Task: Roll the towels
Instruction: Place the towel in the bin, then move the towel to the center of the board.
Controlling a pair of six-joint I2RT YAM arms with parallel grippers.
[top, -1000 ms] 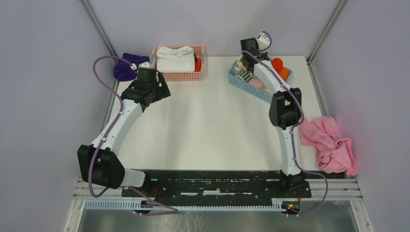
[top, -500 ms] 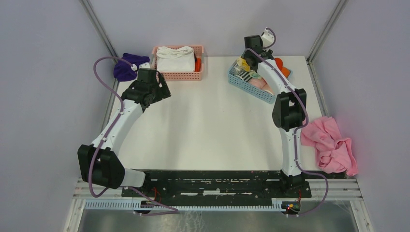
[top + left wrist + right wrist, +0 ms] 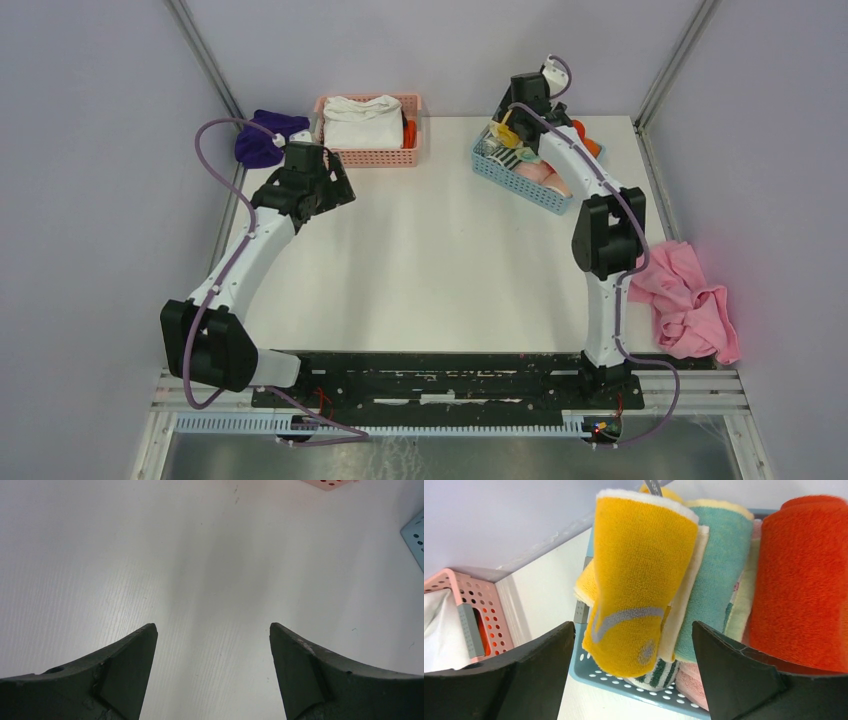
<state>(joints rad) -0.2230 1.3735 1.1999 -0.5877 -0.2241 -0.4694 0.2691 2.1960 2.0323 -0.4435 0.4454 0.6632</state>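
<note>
Yellow towel (image 3: 639, 580), w/ grey-white markings, is seen bundled on top of other rolled cloths in the blue basket (image 3: 527, 186) at the far right of the table (image 3: 440, 250). A teal roll (image 3: 719, 580) is pressed against it, and an orange roll (image 3: 804, 580) is set just beyond that. Right gripper (image 3: 633, 625) is held directly over the basket w/ jaws spread wide. The yellow towel is framed between them, w/ a gap seen on each side, so nothing is gripped. Purple towel (image 3: 265, 137) is left crumpled at the far-left corner, beside the pink basket (image 3: 380, 155), in which a folded white cloth (image 3: 360, 122) is kept. Left gripper (image 3: 212, 627) is held above bare tabletop near the pink basket, jaws also wide apart, nothing between them. A pink cloth (image 3: 685, 300) is draped over the table's right edge, well apart from both grippers.
</note>
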